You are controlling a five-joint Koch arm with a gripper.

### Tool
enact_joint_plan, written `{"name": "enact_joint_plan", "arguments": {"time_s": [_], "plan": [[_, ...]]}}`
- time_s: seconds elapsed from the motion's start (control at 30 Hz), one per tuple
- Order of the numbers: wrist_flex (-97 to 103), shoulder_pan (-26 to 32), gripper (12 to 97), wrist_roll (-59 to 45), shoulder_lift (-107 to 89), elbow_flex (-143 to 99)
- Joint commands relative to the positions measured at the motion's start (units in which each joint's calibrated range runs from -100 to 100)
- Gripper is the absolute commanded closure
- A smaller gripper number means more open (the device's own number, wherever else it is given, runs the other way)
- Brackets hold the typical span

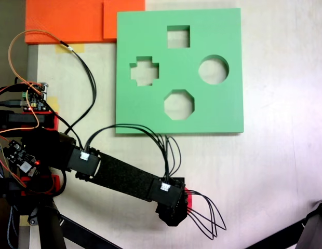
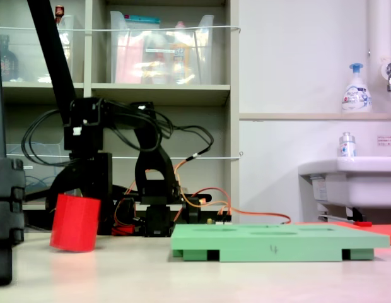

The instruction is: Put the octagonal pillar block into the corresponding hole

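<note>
Red block still on the table beside the green board, not yet over its eight-sided hole.

The green board (image 1: pixel 179 70) lies flat on the table (image 1: pixel 275 171), thick and foam-like, with four cutouts; the eight-sided hole (image 1: pixel 178 105) sits nearest my arm, below the square one and between the cross and the round one. In the low fixed view the red block (image 2: pixel 74 223) leans tilted with its lower edge on the table, well left of the board, under my gripper (image 2: pixel 82 189). From above only a red sliver shows beneath my wrist. I judge my jaws are pinched on it, though the fingertips are hidden. It looks light, slightly squashy and grippy, so two opposite flat sides are the place to hold, gently, to keep it square.
</note>
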Motion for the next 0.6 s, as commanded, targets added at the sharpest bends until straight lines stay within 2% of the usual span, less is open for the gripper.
{"name": "enact_joint_plan", "arguments": {"time_s": [0.0, 0.27, 0.57], "plan": [[-3.1, -0.3, 77.6, -0.1, 0.1, 0.1], [-3.1, 0.7, 77.5, 2.7, -12.4, 0.1], [-3.1, 8.1, 77.6, 9.4, -32.9, 0.0]]}}
